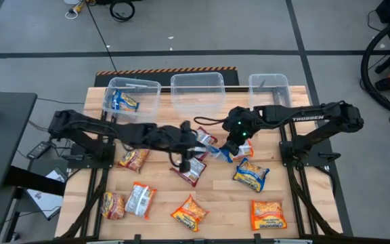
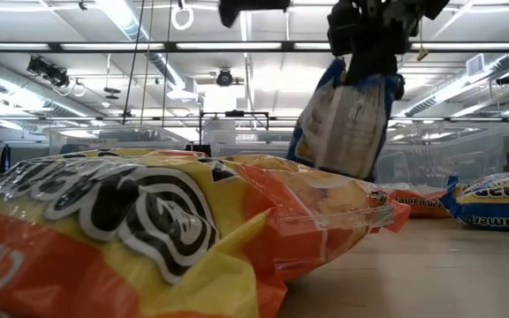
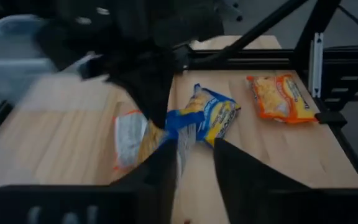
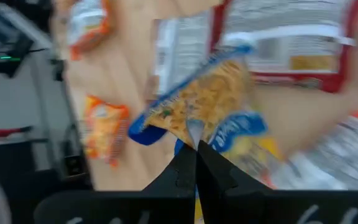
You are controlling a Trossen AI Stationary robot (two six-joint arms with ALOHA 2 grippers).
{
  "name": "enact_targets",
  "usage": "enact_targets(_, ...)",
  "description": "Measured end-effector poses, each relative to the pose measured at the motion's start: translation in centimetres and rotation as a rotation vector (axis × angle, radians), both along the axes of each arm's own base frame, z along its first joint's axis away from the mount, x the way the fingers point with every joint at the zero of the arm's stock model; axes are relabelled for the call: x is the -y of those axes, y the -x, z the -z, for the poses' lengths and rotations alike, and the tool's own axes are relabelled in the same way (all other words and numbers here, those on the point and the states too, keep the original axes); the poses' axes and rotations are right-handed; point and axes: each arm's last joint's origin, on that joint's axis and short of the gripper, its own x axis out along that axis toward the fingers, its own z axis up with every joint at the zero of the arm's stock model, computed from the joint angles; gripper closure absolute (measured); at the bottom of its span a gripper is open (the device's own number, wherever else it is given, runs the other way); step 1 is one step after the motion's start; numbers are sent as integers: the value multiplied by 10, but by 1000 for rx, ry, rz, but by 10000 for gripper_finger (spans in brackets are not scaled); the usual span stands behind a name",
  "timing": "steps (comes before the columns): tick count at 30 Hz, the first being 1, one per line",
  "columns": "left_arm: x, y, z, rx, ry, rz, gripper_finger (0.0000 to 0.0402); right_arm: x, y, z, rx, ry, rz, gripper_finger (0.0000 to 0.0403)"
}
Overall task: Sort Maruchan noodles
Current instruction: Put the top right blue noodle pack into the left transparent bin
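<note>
A blue-yellow noodle packet hangs over the middle of the table, and my right gripper is shut on it. The low view shows its pale back hanging under the gripper. My left gripper is open just to the packet's left. In its wrist view its fingers stand on either side of the packet's lower part. Other noodle packets lie flat on the table: a dark red one, a blue one and orange ones. My right gripper pinches the packet's upper edge between its two shut fingers, which slant down from above. The packet hangs below them with its lower end clear of the table. My left gripper: whether its fingers touch the hanging packet, I cannot tell.
Three clear tubs stand along the far edge: the left one holds a blue packet, with the middle and right tubs beside it. More packets lie near the left front. An orange packet fills the low view.
</note>
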Motion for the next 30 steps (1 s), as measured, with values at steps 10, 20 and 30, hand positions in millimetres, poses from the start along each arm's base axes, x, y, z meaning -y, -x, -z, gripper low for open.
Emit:
enact_targets(10, 2, -34, 47, -65, -124, 75, 163, -6, -8, -8, 122, -32, -63, 396)
enact_targets(20, -16, -43, 61, -101, -112, 35, 161, -8, -10, -11, 159, -81, -111, 396)
enact_targets(30, -21, -44, 62, -105, -112, 87, 295, -7, -10, -10, 151, -55, -76, 382)
